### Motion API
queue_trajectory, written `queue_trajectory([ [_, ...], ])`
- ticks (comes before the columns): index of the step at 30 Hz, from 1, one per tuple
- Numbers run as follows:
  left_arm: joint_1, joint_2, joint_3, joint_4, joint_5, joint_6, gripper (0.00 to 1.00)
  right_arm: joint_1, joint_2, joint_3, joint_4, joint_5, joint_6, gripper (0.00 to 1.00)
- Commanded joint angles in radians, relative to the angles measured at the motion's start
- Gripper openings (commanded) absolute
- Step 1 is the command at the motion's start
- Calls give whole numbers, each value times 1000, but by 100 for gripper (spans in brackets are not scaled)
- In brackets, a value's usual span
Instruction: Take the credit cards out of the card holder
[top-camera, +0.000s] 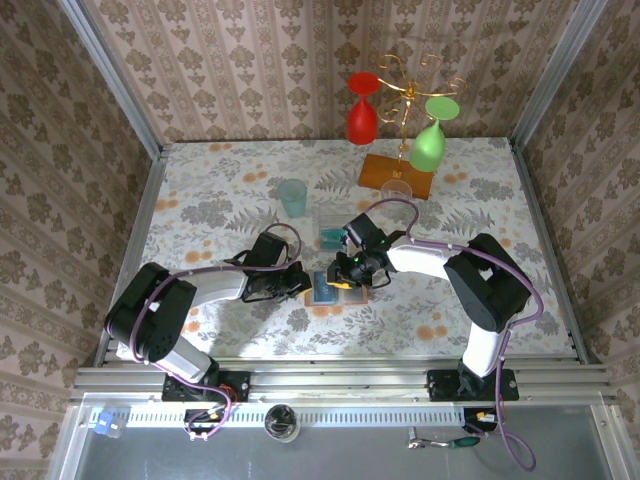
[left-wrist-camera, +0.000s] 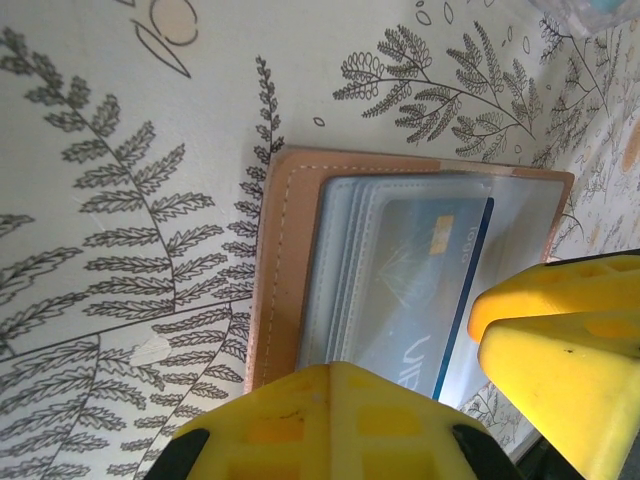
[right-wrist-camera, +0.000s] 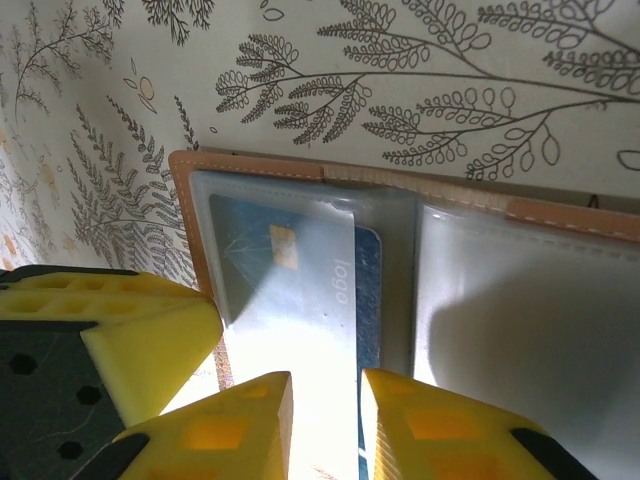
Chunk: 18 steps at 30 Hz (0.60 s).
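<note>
**Top view.** The left gripper (top-camera: 300, 283), jaws closed, has its tip against the left edge of the open holder (top-camera: 322, 290). The right gripper (top-camera: 346, 272) is at the holder's right side. The holder lies flat near the middle of the table (top-camera: 200, 200), between the two grippers.

**Right wrist view.** The right jaws stand a narrow gap apart. Their tips are at the near edge of the blue card (right-wrist-camera: 290, 265), which sits in the pocket on the left of that view. Whether they pinch the card cannot be told.

**Count.**
- two grippers
- one holder
- one blue card in a pocket
- one teal object in a clear plastic box just beyond the holder
- one tumbler (top-camera: 292, 197)
- one rack (top-camera: 398, 170) carrying two glasses, a red glass (top-camera: 362, 118) and a green glass (top-camera: 428, 147)

**Between views.** The wrist views resolve the blue card's chip, the layered clear pockets and the holder's stitched tan rim. The top view gives the teal object, tumbler and rack.
</note>
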Motion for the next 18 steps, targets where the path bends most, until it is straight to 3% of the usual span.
queue_trajectory([
  [1,5,-20,-13,-17,-12,25,2,7,15,25,5,-21,-2,24],
  [18,6,-13,-13,-24,-14,27,2,14,38,19,24,-27,-22,23],
])
